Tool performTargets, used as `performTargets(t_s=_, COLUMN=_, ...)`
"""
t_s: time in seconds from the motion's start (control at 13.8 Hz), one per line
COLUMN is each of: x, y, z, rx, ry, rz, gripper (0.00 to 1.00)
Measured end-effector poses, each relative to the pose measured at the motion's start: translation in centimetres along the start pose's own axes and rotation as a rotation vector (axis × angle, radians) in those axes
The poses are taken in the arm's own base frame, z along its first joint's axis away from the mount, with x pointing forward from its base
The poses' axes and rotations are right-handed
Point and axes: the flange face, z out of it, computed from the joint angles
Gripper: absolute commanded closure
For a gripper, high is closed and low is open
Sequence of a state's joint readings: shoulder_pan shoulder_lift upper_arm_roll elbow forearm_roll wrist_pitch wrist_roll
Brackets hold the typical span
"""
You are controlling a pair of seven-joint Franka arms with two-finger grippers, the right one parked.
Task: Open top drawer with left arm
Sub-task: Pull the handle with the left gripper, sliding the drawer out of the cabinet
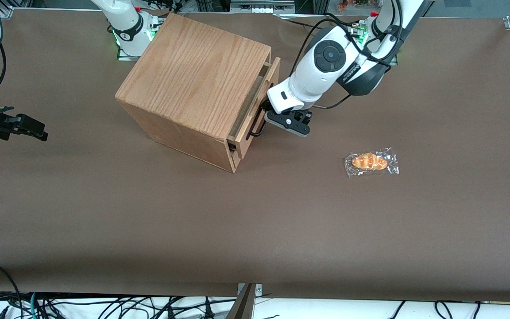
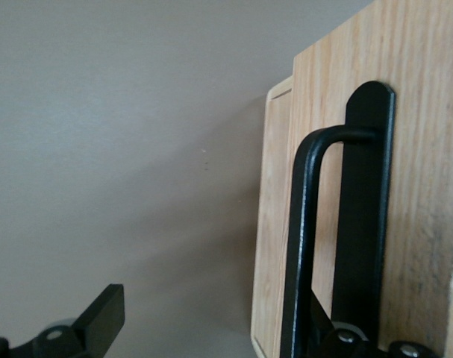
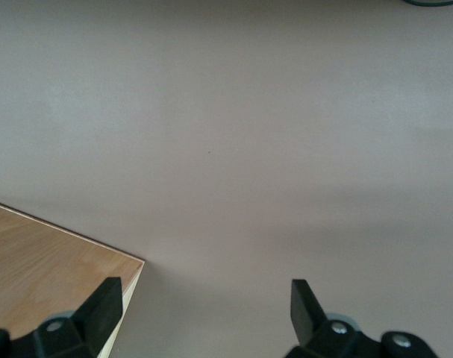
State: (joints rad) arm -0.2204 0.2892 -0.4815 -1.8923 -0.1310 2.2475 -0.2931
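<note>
Now I have the left arm's gripper (image 1: 267, 116) at the top drawer (image 1: 255, 108), fingers (image 2: 99, 317) spread wide astride its black handle (image 2: 304, 224) for pulling outward.

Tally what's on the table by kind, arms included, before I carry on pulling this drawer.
Wooden box with top drawer slightly open: 1
Wrapped bread roll: 1
Robot arms: 2; the left arm has its gripper open, one finger hooked inside the drawer handle
Total: 4
</note>
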Motion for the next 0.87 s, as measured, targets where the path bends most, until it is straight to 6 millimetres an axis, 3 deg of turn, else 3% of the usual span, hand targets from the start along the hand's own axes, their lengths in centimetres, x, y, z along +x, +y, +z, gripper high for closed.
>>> performTargets(t_s=0.58, x=1.3, y=-6.5, z=-1.8, rx=0.031, ry=-0.029, rz=0.047, gripper=0.00)
performTargets(t_s=0.87, x=1.7, y=-8.7, z=-2.5, rx=0.041, ry=-0.031, rz=0.070, gripper=0.00)
